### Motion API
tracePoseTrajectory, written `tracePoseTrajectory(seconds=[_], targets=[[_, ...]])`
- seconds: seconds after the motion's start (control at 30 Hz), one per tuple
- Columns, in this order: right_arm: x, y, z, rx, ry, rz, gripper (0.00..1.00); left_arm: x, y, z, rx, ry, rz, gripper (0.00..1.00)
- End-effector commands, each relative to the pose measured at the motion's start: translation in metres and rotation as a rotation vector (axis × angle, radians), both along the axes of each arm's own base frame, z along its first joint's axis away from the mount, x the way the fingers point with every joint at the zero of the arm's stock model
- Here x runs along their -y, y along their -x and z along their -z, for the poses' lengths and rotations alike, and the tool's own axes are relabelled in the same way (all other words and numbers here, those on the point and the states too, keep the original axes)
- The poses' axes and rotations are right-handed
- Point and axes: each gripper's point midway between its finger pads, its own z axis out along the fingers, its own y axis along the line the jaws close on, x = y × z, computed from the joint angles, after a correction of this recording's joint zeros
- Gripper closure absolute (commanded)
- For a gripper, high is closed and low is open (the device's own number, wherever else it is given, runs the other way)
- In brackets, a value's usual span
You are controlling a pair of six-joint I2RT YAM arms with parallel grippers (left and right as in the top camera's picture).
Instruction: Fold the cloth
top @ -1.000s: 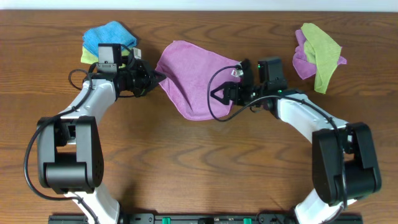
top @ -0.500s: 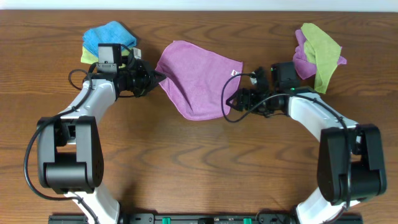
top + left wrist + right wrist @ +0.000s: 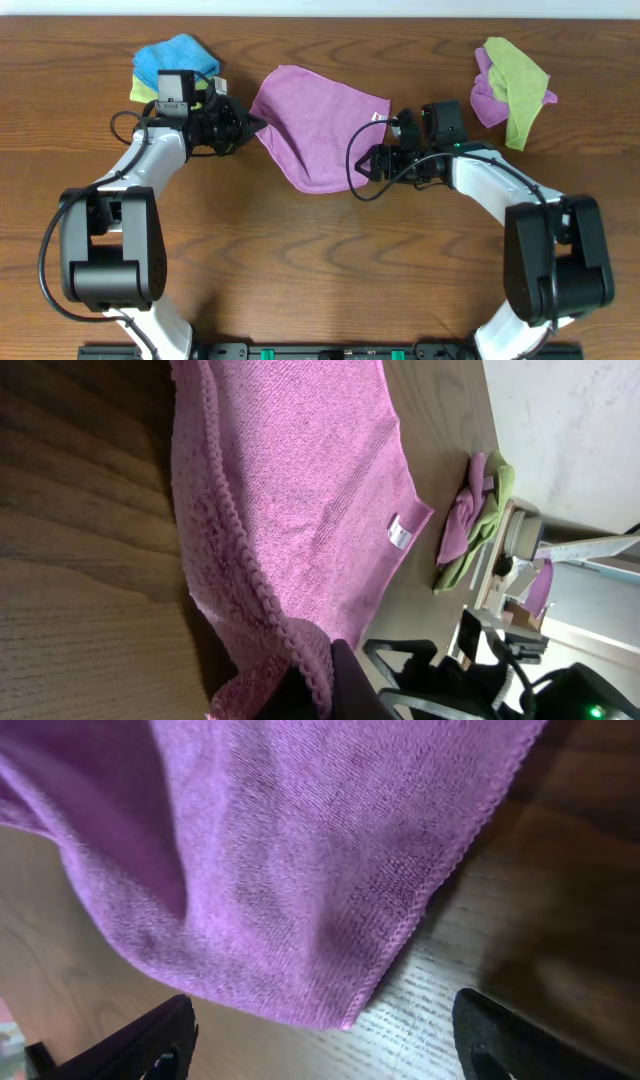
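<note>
A purple-pink cloth [image 3: 315, 125] lies spread on the wooden table at top centre. My left gripper [image 3: 247, 126] is shut on its left edge; in the left wrist view the hem [image 3: 300, 650] is pinched between the fingers. My right gripper [image 3: 372, 162] is open at the cloth's right edge, just beside the lower right hem. In the right wrist view the cloth's corner [image 3: 350, 1010] lies on the table between the two spread fingertips, apart from them.
A blue cloth over a yellow one [image 3: 175, 60] lies at the back left behind the left arm. A green and purple cloth pile [image 3: 510, 85] lies at the back right. Black cables loop beside the right wrist.
The right gripper pulled away to the right off the cloth, then came back left to its right edge. The left arm and cloth have not moved.
</note>
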Motion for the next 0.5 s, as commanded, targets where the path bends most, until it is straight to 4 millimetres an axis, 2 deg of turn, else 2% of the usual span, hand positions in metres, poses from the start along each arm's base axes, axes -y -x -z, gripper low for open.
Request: tracePoseTrajectory(seconds=[0.0, 0.27, 0.47], targets=[[-0.008, 0.005, 0.015, -0.018, 0.009, -0.033, 0.17, -0.002, -0.007, -0.007, 0.016, 0.003, -0.012, 0.94], [-0.021, 0.007, 0.022, -0.031, -0.01, -0.045, 0.18, -0.002, -0.008, -0.008, 0.02, 0.006, -0.016, 0.95], [-0.046, 0.019, 0.035, -0.068, -0.026, -0.088, 0.18, -0.002, -0.01, -0.009, 0.024, 0.01, -0.022, 0.95]])
